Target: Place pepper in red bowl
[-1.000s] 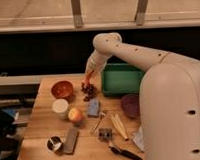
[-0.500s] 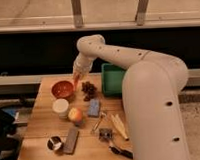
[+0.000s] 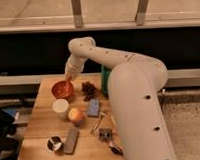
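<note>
The red bowl (image 3: 60, 90) is a glossy orange-red bowl at the back left of the wooden table (image 3: 40, 127). My gripper (image 3: 69, 79) reaches down from the arm to just above the bowl's right rim. It is shut on the pepper (image 3: 67, 86), a slim orange-red piece that hangs from the fingers down into the bowl. I cannot tell whether the pepper's tip touches the inside of the bowl.
A dark cluster (image 3: 88, 88) lies right of the bowl, and the arm partly hides a green bin (image 3: 104, 78). In front are a white cup (image 3: 60, 107), an apple (image 3: 75, 114), a blue packet (image 3: 93, 108), a metal cup (image 3: 55, 144), a grey block (image 3: 71, 140) and small tools (image 3: 104, 133).
My gripper has carried the pepper left from above the dark cluster to the red bowl and lowered it toward the bowl.
</note>
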Available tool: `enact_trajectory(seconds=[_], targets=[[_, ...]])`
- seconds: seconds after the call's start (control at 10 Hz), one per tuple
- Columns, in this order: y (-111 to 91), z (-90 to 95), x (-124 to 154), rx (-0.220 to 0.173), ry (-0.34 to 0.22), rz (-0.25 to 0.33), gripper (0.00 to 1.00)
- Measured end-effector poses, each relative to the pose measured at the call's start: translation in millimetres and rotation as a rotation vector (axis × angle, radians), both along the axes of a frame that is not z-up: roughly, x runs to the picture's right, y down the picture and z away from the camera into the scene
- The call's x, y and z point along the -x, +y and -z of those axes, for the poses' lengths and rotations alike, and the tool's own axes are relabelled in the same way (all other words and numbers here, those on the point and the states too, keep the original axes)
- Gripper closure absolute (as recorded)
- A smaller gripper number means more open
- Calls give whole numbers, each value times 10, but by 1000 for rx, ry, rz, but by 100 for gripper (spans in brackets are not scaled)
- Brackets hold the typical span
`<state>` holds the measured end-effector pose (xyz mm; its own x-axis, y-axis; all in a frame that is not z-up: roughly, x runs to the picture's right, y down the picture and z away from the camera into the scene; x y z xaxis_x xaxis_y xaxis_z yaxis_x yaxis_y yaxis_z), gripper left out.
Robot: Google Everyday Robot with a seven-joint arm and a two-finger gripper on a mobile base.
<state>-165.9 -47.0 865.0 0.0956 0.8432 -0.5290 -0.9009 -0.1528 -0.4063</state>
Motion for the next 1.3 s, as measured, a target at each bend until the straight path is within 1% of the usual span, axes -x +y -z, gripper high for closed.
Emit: enact_trajectory(seconds=[0.1,0.2,0.4,0.5,0.6,0.7,0.8,0.9,1.0,1.1,1.3], targets=[[-1,-62,137,10,-21,1,100],[31,-138,213,27,-34,2,100],[89,-266,276,57,-41,1,99],[107,-301,292,66,-42,-3,93],[95,-314,238,70,-37,-11,83],[90,-332,150,80,-31,-26,71],[89,-325,134,91,-36,-38,63],[106,-319,114,110,-52,-48,51],[100,-309,97,119,-59,-52,44],[129,-303,79,138,-66,-43,39],[242,-276,155,169,-84,-10,39]])
